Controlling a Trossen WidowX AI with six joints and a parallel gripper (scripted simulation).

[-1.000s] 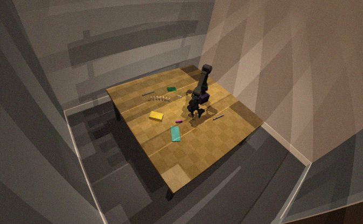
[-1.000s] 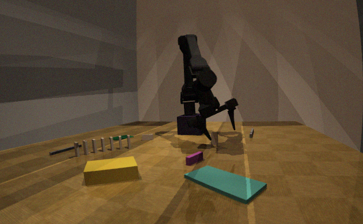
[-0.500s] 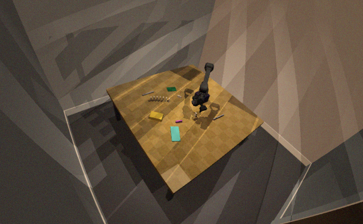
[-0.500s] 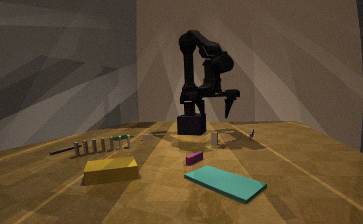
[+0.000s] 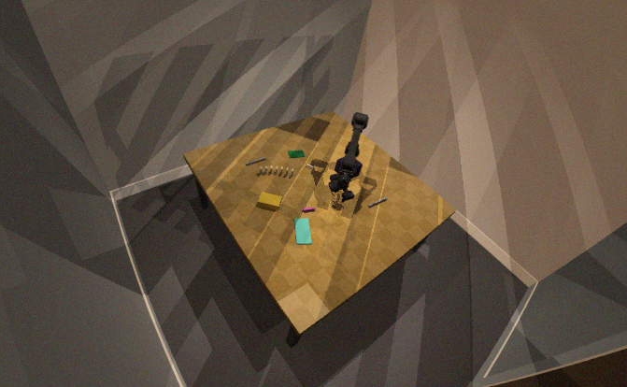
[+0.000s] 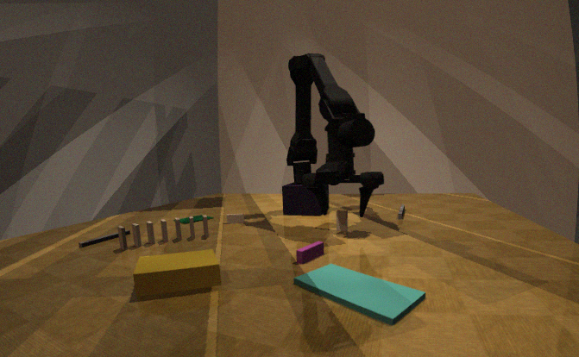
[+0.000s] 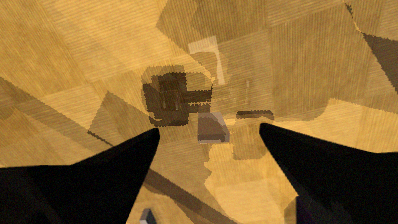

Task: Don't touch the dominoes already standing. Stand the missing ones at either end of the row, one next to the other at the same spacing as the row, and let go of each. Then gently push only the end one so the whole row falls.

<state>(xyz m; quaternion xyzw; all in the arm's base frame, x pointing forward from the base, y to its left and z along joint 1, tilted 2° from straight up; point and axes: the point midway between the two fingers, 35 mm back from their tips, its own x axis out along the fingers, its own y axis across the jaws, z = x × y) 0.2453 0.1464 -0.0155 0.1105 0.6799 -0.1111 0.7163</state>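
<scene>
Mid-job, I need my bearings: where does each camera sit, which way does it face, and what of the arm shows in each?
Top: high above one table corner, looking steeply down; whole arm shows, with the domino row.
Exterior: low at the table's edge, facing the arm's base; whole arm and open pincer show.
Wrist: on the arm, looking straight down; only the two dark fingers show, empty.
Shared: the wrist and exterior views both show the lone standing domino below the pincer.
</scene>
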